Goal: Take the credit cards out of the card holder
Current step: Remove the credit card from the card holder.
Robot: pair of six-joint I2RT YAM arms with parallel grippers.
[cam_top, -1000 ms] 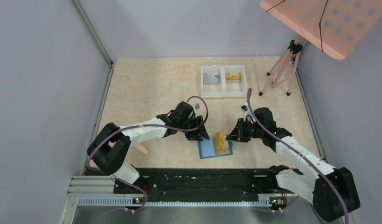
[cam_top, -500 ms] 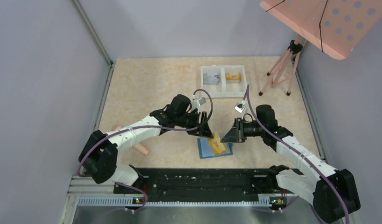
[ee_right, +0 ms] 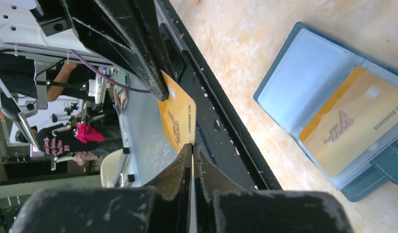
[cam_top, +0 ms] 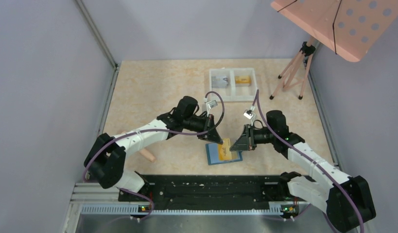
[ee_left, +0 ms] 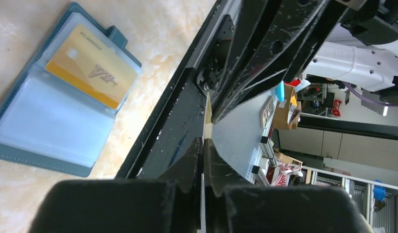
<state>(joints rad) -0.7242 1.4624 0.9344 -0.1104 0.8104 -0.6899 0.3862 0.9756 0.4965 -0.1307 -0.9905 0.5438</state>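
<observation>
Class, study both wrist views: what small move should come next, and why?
Probably the right claw opens: both it and the left claw pinch the same gold card above the card holder, so one must let go before it moves on.

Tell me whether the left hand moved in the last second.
Yes. The left hand mainly rose, staying above the wallet.

My left gripper (cam_top: 217,141) and right gripper (cam_top: 234,144) meet on one credit card (ee_right: 180,119), just above the card holder (cam_top: 215,156). A second card (ee_left: 92,65) sits in its pocket. The tray (cam_top: 233,99) lies beyond both tools.
</observation>
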